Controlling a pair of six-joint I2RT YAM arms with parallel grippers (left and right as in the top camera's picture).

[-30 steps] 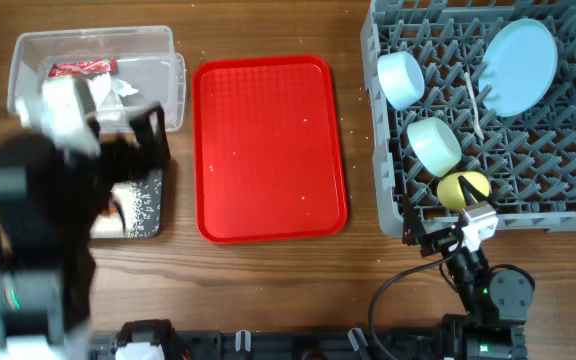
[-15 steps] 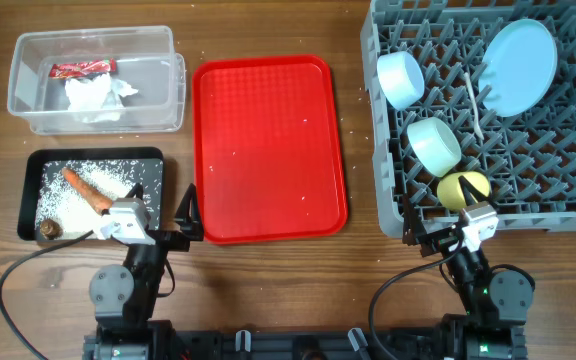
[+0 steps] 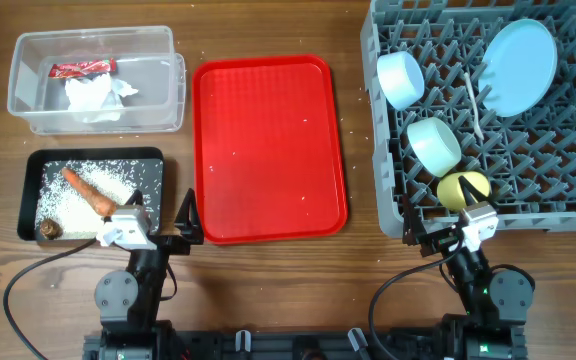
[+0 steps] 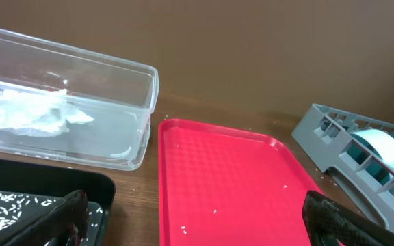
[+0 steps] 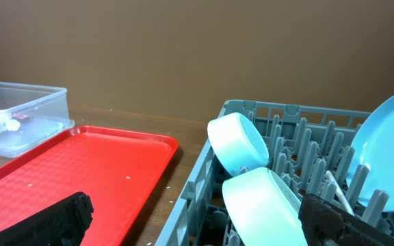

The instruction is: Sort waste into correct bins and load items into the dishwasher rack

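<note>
The clear tub at the back left holds a red wrapper and white tissue. In front of it the black tray holds a carrot, rice and a brown scrap. The grey rack on the right carries a plate, two bowls, a yellow cup and a spoon. My left gripper rests open between the black tray and the red tray. By the rack's front left corner, my right gripper stands open and empty.
A flat red tray lies in the middle with a few stray rice grains on it. Cables loop from both grippers back to the table's front edge. Bare wood shows between the red tray and the rack.
The left arm, blurred above the two bins a second ago, has drawn back to the table's front edge. The right arm has not moved.
</note>
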